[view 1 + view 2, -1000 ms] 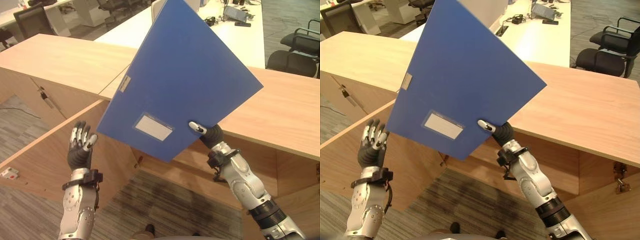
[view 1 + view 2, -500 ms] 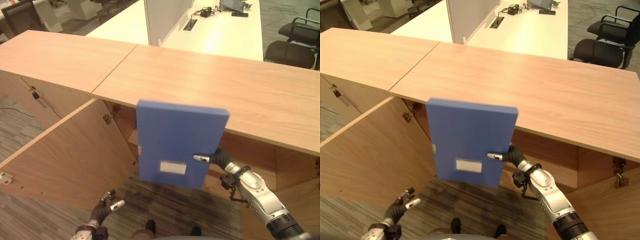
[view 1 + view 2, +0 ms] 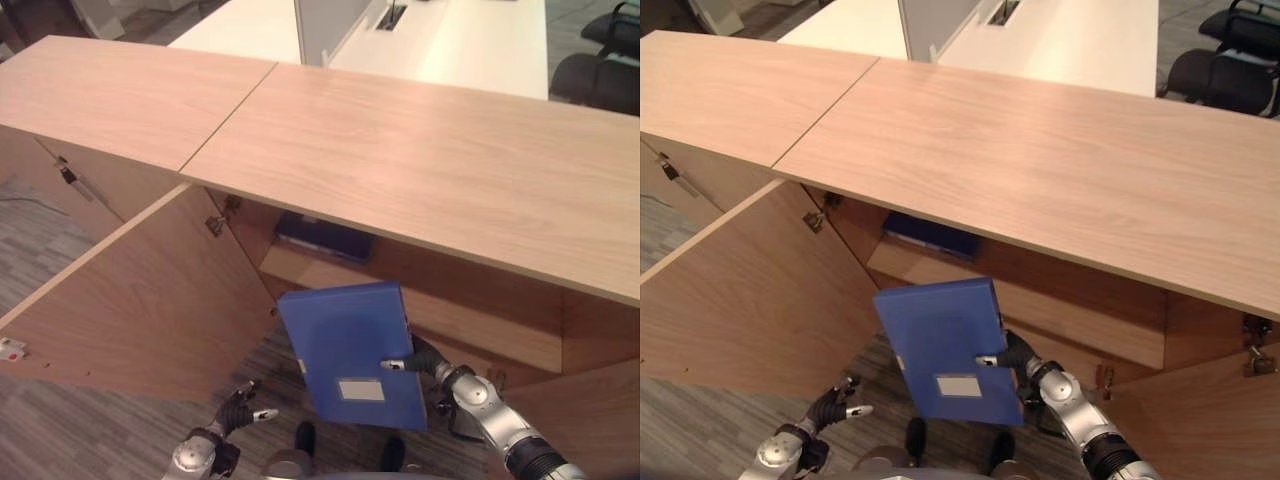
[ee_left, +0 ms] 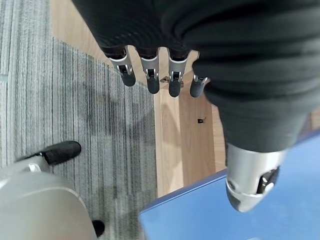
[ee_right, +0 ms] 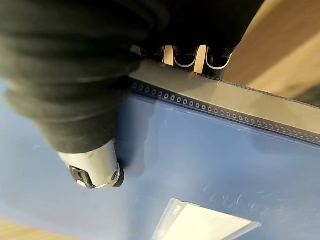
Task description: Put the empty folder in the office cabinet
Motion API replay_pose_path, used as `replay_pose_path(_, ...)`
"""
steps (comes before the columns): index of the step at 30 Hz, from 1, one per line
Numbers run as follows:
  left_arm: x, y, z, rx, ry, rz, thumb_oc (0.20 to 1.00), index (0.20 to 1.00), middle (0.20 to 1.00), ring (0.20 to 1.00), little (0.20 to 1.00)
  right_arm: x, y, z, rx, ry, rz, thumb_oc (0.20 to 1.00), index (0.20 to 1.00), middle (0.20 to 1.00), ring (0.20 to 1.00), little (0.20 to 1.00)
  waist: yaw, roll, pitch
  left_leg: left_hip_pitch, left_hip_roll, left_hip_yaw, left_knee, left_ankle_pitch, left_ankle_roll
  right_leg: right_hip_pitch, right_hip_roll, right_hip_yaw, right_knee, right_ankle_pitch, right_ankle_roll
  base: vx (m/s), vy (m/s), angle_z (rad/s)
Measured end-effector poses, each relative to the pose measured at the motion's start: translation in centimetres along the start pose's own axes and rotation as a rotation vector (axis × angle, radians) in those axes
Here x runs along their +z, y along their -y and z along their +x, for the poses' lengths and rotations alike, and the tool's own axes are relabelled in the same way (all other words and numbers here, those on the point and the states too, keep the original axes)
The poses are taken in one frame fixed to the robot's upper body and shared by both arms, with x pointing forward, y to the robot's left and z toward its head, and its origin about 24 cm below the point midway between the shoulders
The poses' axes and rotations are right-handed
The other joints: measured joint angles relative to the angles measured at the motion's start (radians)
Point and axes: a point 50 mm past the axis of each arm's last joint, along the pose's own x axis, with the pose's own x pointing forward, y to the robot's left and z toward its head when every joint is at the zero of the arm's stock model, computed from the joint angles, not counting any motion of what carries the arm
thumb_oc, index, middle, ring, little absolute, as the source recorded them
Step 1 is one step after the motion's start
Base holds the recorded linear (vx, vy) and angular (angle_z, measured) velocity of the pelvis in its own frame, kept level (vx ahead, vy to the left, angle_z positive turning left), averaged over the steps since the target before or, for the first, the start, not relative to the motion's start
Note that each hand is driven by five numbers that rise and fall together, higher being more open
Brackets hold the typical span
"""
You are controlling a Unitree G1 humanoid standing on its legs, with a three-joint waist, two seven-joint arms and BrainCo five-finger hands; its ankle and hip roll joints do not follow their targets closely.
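Folder is hanging just in front of the open cabinet, below its top. The right hand is pinching its edge, thumb on the blue face. It looks light, stiff and slippery. The left hand is spreading loosely, holding nothing.

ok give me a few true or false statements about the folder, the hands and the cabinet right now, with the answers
1. The right hand pinches the blue folder by its edge. True.
2. The folder already lies on the cabinet shelf. False: it is held in the air in front of the open cabinet, below the wooden top.
3. The left hand grips the folder too. False: it is low beside the folder, open, holding nothing.
4. The cabinet door on the robot's left stands open. True.
5. A dark blue item already lies on the shelf inside. True.
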Motion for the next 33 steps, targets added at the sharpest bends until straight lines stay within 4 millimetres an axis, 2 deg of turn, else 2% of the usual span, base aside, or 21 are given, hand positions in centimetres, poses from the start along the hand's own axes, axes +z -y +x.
replay_pose_path(4, 1.5, 0.3, 0.9, -0.024, 0.035, 0.049, 1.0, 1.0, 1.0, 1.0, 1.0, -0.7, 0.2, 0.3, -0.007, -0.049, 0.04, 0.2, 0.2, 0.2, 0.2, 0.2, -0.005, 0.018, 0.026, -0.039, -0.001, -0.009, 0.011, 0.004, -0.002, -0.032, -0.001, -0.009, 0.003, 0.003, -0.001, -0.1, 0.019, 0.06)
replay_pose_path(5, 2.0, 0.3, 1.3, -0.031, 0.042, 0.063, 1.0, 1.0, 1.0, 1.0, 1.0, -0.3, 0.6, 0.6, -0.021, -0.045, 0.073, 0.2, 0.2, 0.2, 0.2, 0.2, -0.007, 0.028, 0.042, -0.061, -0.001, -0.009, 0.01, 0.011, -0.001, -0.054, -0.001, -0.01, 0.003, 0.015, -0.008, -0.06, 0.024, 0.0)
replay_pose_path(7, 4.2, 0.1, 2.5, -0.032, 0.095, 0.093, 1.0, 1.0, 1.0, 1.0, 1.0, 1.3, 2.6, 1.4, -0.091, -0.007, 0.134, 0.2, 0.2, 0.2, 0.2, 0.2, -0.009, 0.068, 0.108, -0.087, -0.003, -0.007, 0.007, 0.026, 0.003, -0.083, -0.004, -0.007, 0.003, 0.031, -0.01, -0.05, 0.037, -0.04)
replay_pose_path(9, 4.8, 0.1, 2.7, -0.032, 0.111, 0.102, 1.0, 1.0, 1.0, 1.0, 1.0, 1.8, 3.3, 1.6, -0.137, 0.027, 0.262, 0.2, 0.2, 0.2, 0.2, 0.2, -0.007, 0.081, 0.124, -0.088, -0.004, 0.002, 0.006, 0.026, 0.003, -0.089, -0.005, 0.001, 0.003, 0.031, -0.01, -0.04, 0.079, -0.11)
replay_pose_path(10, 4.9, 0.2, 2.8, -0.037, 0.114, 0.107, 1.0, 1.0, 1.0, 1.0, 1.0, 2.2, 4.5, 1.9, -0.209, 0.064, 0.45, 0.2, 0.2, 0.2, 0.2, 0.2, -0.01, 0.092, 0.133, -0.094, -0.006, 0.014, 0.002, 0.027, 0.005, -0.103, -0.008, 0.011, 0.003, 0.032, -0.009, -0.02, 0.072, -0.27)
replay_pose_path(12, 5.1, 0.4, 2.8, -0.05, 0.121, 0.112, 1.0, 1.0, 1.0, 1.0, 1.0, 3.6, 7.2, 2.0, -0.329, 0.144, 0.672, 0.2, 0.2, 0.2, 0.2, 0.2, -0.01, 0.109, 0.151, -0.097, -0.011, 0.04, 0.0, 0.028, 0.006, -0.121, -0.014, 0.038, 0.003, 0.047, -0.004, -0.01, 0.059, -0.36)
replay_pose_path(14, 5.0, 0.5, 2.7, -0.058, 0.118, 0.115, 1.0, 1.0, 1.0, 1.0, 1.0, 4.7, 9.2, 1.6, -0.413, 0.227, 0.785, 0.2, 0.2, 0.2, 0.2, 0.2, -0.015, 0.117, 0.154, -0.097, -0.017, 0.05, 0.0, 0.028, 0.007, -0.125, -0.02, 0.048, 0.003, 0.051, -0.002, 0.01, 0.074, -0.2)
replay_pose_path(15, 4.8, 0.6, 2.7, -0.067, 0.111, 0.126, 1.0, 1.0, 1.0, 1.0, 1.0, 5.9, 10.9, 1.3, -0.465, 0.307, 0.871, 0.2, 0.2, 0.2, 0.2, 0.2, -0.025, 0.117, 0.155, -0.097, -0.019, 0.059, 0.0, 0.028, 0.007, -0.13, -0.022, 0.06, 0.003, 0.052, -0.001, 0.02, 0.056, -0.18)
replay_pose_path(19, 4.4, 1.2, 2.7, -0.112, 0.093, 0.14, 1.0, 1.0, 1.0, 1.0, 1.0, 8.6, 14.7, -0.1, -0.59, 0.572, 1.161, 0.2, 0.2, 0.2, 0.2, 0.2, -0.034, 0.117, 0.155, -0.093, -0.022, 0.085, 0.0, 0.028, 0.007, -0.139, -0.024, 0.086, 0.003, 0.055, -0.001, 0.02, 0.048, -0.19)
replay_pose_path(23, 4.4, 1.3, 2.7, -0.118, 0.093, 0.14, 1.0, 1.0, 1.0, 1.0, 1.0, 9.4, 16.8, -1.3, -0.672, 0.703, 1.3, 0.2, 0.2, 0.2, 0.2, 0.2, -0.042, 0.124, 0.156, -0.088, -0.022, 0.091, 0.0, 0.028, 0.007, -0.139, -0.026, 0.094, 0.003, 0.055, -0.001, 0.01, 0.05, -0.09)
replay_pose_path(26, 4.5, 2.4, 2.7, -0.163, 0.097, 0.156, 1.0, 1.0, 1.0, 1.0, 1.0, 9.9, 18.9, -2.8, -0.807, 0.849, 1.488, 0.2, 0.2, 0.2, 0.2, 0.2, -0.052, 0.164, 0.158, -0.083, -0.033, 0.098, 0.0, 0.028, 0.007, -0.138, -0.036, 0.101, 0.002, 0.059, 0.004, 0.01, 0.061, -0.04)
replay_pose_path(30, 5.1, 3.1, 2.7, -0.188, 0.12, 0.169, 1.0, 1.0, 1.0, 1.0, 1.0, 10.0, 19.6, -3.3, -0.863, 0.88, 1.565, 0.2, 0.2, 0.2, 0.2, 0.2, -0.054, 0.187, 0.157, -0.08, -0.036, 0.098, 0.0, 0.028, 0.007, -0.136, -0.039, 0.102, 0.003, 0.062, 0.007, -0.01, 0.053, -0.01)
replay_pose_path(33, 5.3, 4.0, 2.7, -0.227, 0.133, 0.189, 1.0, 1.0, 1.0, 1.0, 1.0, 12.1, 20.1, -3.0, -0.851, 0.893, 1.599, 0.2, 0.2, 0.2, 0.2, 0.2, -0.054, 0.211, 0.161, -0.084, -0.038, 0.101, 0.0, 0.029, 0.009, -0.145, -0.041, 0.112, 0.003, 0.068, 0.012, -0.03, 0.035, -0.06)
